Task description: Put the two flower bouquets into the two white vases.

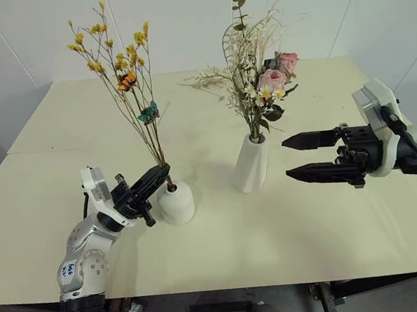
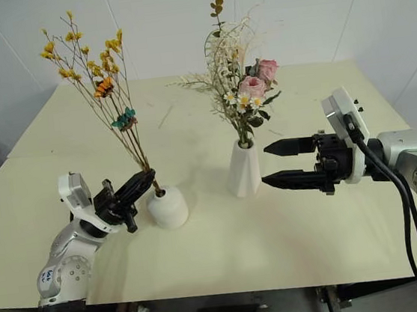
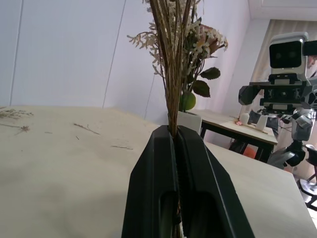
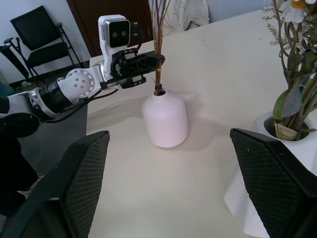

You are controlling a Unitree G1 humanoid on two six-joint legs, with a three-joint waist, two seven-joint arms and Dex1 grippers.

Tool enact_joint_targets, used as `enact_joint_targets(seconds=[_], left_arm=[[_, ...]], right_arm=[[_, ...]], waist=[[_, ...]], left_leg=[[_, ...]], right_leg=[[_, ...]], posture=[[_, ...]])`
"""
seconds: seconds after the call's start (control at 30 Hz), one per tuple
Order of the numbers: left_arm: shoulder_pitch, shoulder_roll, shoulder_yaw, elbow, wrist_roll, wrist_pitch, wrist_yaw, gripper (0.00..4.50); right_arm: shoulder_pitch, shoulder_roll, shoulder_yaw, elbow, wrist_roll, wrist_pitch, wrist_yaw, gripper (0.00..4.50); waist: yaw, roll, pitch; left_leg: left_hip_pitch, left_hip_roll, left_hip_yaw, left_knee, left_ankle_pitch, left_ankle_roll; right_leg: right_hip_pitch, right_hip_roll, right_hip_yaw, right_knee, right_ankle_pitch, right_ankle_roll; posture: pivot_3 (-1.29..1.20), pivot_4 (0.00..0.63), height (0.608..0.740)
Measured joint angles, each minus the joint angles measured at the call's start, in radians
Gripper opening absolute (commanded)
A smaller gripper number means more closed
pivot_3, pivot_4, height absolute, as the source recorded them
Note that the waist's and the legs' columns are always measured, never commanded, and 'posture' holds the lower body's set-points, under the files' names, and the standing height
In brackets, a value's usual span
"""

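The small sprig of yellow-orange flowers (image 1: 119,68) stands with its stems in the mouth of the short squat white vase (image 1: 176,202) at the front left of the table. My left gripper (image 1: 162,175) is shut on those thin stems (image 3: 171,74) just above the vase's hole (image 4: 157,92). The large bunch with pink roses and white daisies (image 1: 260,82) stands upright in the tall tapered white vase (image 1: 251,165) at mid-table. My right gripper (image 1: 285,158) hangs open to the right of the tall vase, pointing at it, apart from it and with nothing between its fingers.
The cream table (image 1: 227,252) has bare room in front of and between the vases. A few loose dried twigs (image 2: 165,116) lie on its far half. A black chair (image 4: 34,34) stands off the table beyond my left arm.
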Motion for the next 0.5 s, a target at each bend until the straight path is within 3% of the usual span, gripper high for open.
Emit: enact_joint_targets(seconds=[0.5], left_arm=[[-0.02,-0.005,-0.04,0.107,0.091,-0.153,-0.067,0.03]], right_arm=[[0.012,0.017,-0.004,-0.027,0.022,-0.001,-0.049,4.13]], waist=[[0.001,0.0,0.0]], left_leg=[[0.0,0.0,0.0,0.0,0.0,0.0]], right_leg=[[0.0,0.0,0.0,-0.001,0.0,0.0]], posture=[[0.0,0.15,0.74]])
